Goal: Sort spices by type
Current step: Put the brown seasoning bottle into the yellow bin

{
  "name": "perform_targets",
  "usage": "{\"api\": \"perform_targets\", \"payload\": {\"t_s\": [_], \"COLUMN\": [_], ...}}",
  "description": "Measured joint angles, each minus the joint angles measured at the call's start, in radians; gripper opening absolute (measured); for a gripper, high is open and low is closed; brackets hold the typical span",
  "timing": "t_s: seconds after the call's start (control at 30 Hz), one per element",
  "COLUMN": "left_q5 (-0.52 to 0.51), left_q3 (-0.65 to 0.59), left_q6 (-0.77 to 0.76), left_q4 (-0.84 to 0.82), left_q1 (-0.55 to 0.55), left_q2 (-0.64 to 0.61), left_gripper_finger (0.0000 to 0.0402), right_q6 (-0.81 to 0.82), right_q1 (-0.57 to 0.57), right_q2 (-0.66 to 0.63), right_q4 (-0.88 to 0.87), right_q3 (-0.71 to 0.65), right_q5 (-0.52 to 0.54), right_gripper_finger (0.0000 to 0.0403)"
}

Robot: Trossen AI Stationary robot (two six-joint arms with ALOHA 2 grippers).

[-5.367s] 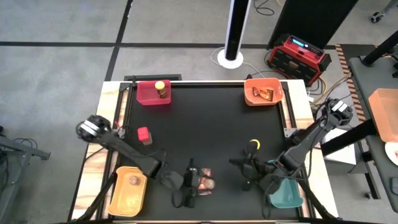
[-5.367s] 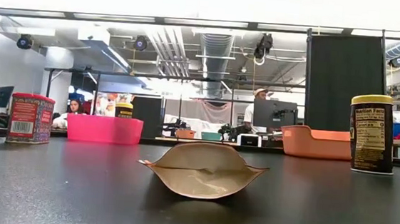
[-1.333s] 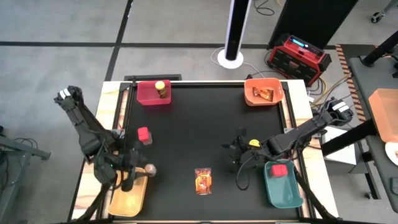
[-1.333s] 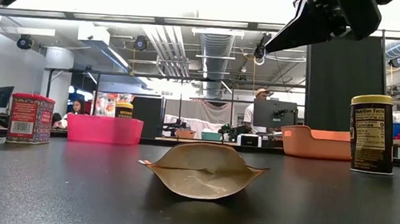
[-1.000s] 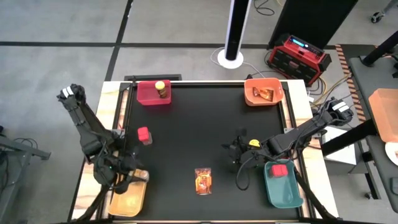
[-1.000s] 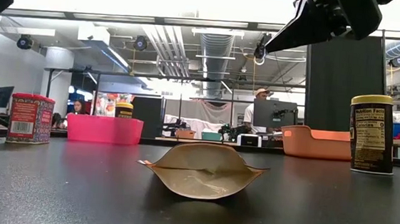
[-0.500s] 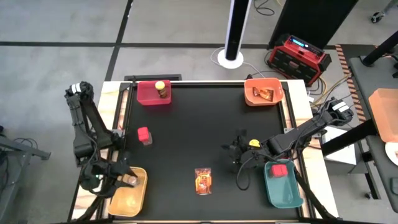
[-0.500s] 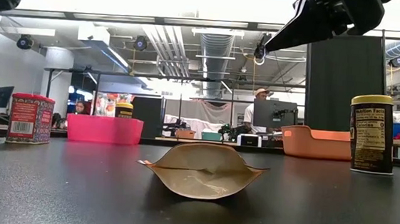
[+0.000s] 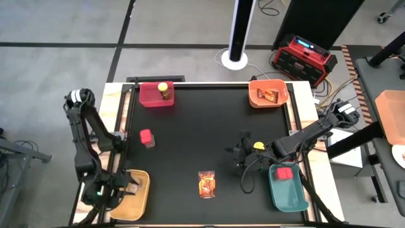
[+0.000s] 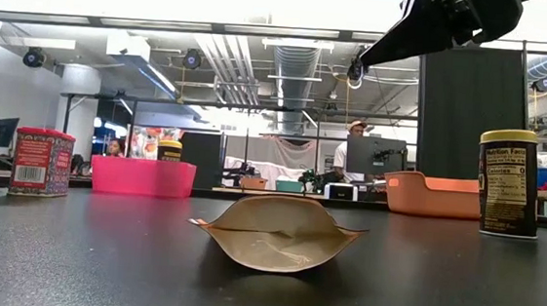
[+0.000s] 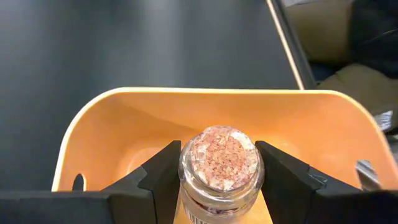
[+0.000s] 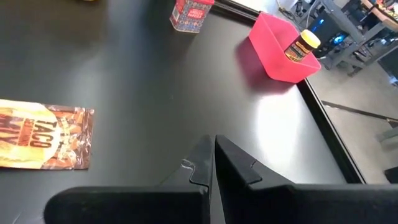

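Observation:
A tiny round jar with a clear top (image 11: 219,158) showing pink, grainy contents sits between the fingers of my left gripper (image 9: 126,188), over the yellow bin (image 9: 140,201) at the table's near left. My right gripper (image 12: 211,163) is shut on nothing and hovers right of centre beside a yellow-lidded jar (image 9: 258,146) that stands on its base. A red blocky container (image 9: 147,137) stands at mid left. A flat taco packet (image 9: 206,183) lies near the front centre. Another yellow-lidded jar (image 9: 164,90) stands in the red bin (image 9: 149,96). My left gripper pinches the small jar's glass neck (image 11: 186,180), just under the top, between its two fingers (image 11: 283,180). The jar stands upright in the hold, inside the yellow bin's walls (image 11: 93,134). Its bottom lies outside the frame, so whether it rests on the bin floor cannot be told.
An orange bin (image 9: 278,99) holding a packet stands at the far right. A teal bin (image 9: 291,197) with a red container (image 9: 285,173) is at the near right. The black mat's middle is bare between the bins.
My left gripper has carried the small jar toward the table's near left corner, from beside the yellow bin's far edge to over the bin, and has gone lower. The arm has swung round with it. The right arm has kept still.

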Motion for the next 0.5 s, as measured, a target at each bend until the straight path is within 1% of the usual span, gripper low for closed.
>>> {"api": "perform_targets", "payload": {"t_s": [0.37,0.5], "left_q5": [-0.006,0.017], "left_q3": [0.000,0.001], "left_q6": [-0.081,-0.149], "left_q4": [0.052,0.060], "left_q1": [-0.034,-0.034], "left_q2": [0.137,0.167], "left_gripper_finger": [0.0169,0.0169], "right_q6": [0.000,0.001], "right_q1": [0.000,0.000], "right_q2": [0.000,0.000], "right_q4": [0.009,0.031], "right_q3": [0.000,0.000], "right_q5": [0.000,0.000], "right_gripper_finger": [0.0009,0.0009]}}
